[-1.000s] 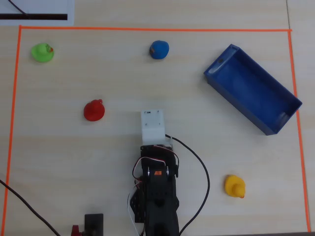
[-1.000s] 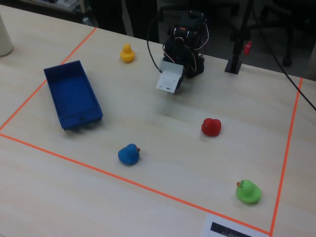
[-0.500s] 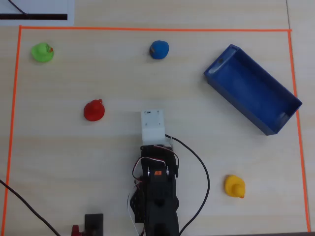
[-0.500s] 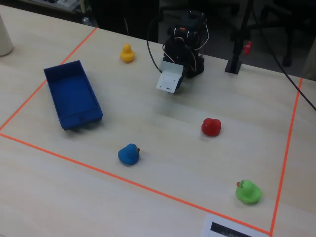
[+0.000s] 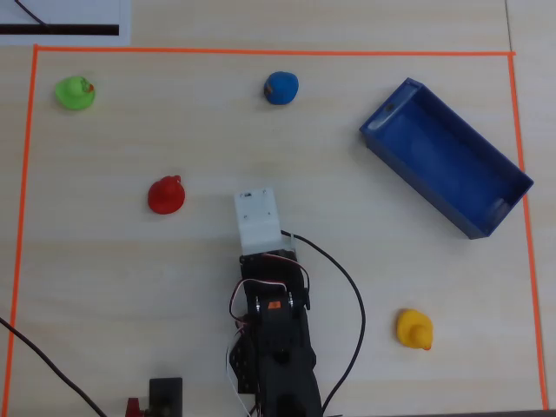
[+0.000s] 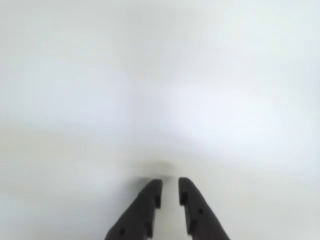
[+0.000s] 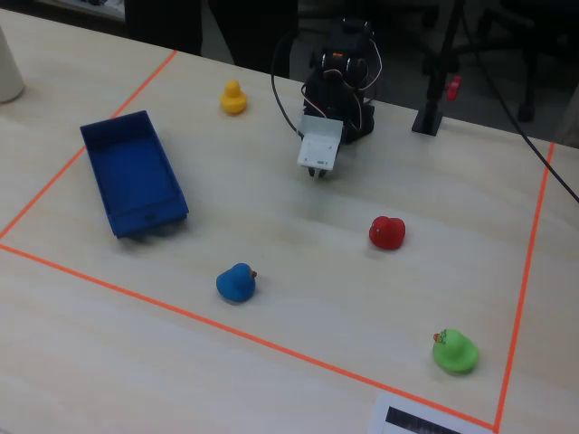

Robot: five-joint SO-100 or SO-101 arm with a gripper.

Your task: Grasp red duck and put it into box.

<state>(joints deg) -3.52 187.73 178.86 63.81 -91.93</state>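
Four ducks sit apart on the bench; the red duck [image 5: 165,195] lies bare toward the left edge in the overhead view, well apart from the box [image 5: 445,157] by the right edge. It looks light, soft and glossy, so probably slippery; squeezing the rounded body low seems safest. Fingers [image 6: 150,200] stand narrowly apart, holding and touching nothing, with the gripper [image 7: 314,172] near mid-bench.

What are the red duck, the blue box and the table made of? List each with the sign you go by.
Red duck: probably rubber or soft plastic, glossy; small highlights on a rounded body.
Box: looks like hard plastic, slightly shiny; thin straight walls, even blue colour.
Table: pale wood or a wood-look laminate, matte; faint lengthwise grain. The pictures cannot settle which.
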